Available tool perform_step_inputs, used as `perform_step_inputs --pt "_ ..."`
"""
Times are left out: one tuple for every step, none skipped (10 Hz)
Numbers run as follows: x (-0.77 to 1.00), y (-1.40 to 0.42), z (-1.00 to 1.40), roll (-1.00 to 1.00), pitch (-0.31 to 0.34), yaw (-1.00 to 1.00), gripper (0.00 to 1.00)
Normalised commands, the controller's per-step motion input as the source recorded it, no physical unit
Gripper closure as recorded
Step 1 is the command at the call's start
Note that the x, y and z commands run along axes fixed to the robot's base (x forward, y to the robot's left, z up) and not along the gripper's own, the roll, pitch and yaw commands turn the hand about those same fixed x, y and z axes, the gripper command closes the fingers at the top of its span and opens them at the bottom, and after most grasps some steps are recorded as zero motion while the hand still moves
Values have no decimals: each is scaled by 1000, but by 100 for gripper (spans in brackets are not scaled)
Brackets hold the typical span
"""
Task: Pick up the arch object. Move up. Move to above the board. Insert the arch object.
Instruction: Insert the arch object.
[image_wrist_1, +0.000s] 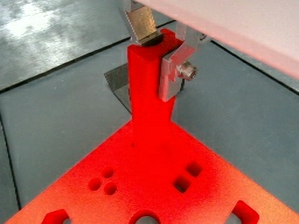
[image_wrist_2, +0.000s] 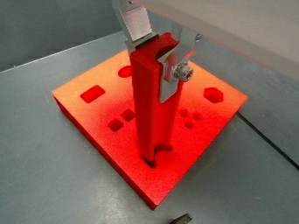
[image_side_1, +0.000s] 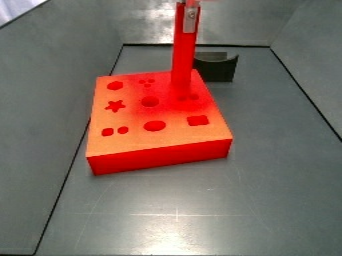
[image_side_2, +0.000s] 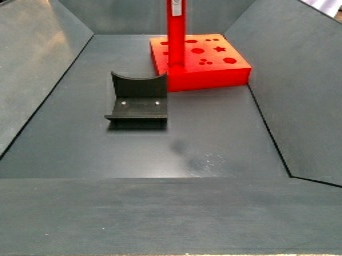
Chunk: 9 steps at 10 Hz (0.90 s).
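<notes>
My gripper (image_wrist_1: 158, 54) is shut on the top of a tall thin red rod (image_wrist_1: 152, 114), its silver fingers on either side. It shows the same way in both wrist views (image_wrist_2: 156, 52). The rod's top end has a curved notch. The rod (image_wrist_2: 146, 105) stands upright with its foot in a recess of the board (image_wrist_2: 93, 114), the thick orange-red slab with star, circle and square cut-outs. Both side views show the rod (image_side_1: 183, 60) (image_side_2: 174, 40) rising from the board (image_side_1: 160, 140) (image_side_2: 214, 60). A small dark fixture with a curved top shows in both side views.
The dark fixture (image_side_2: 136, 100) stands on the grey floor in front of the board, and behind the board in a side view (image_side_1: 218, 67). Sloping grey walls close in the floor. A small dark bit (image_wrist_2: 179, 219) lies at a wrist view's edge.
</notes>
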Motion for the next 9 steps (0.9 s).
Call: perform_step_inputs --pt "0 109 -309 17 -7 206 100" --pt "0 200 -271 0 0 214 100" --pt "0 200 -237 0 0 74 100" --pt "123 129 -223 0 13 0 100" --pt "117 60 -220 0 0 0 100" --pt "54 0 -237 -21 -10 -100 100" --pt "51 -14 -251 -73 -84 -203 100" --pt "0 0 -277 -24 -67 -171 100" --pt "0 0 -346 0 -37 -111 100"
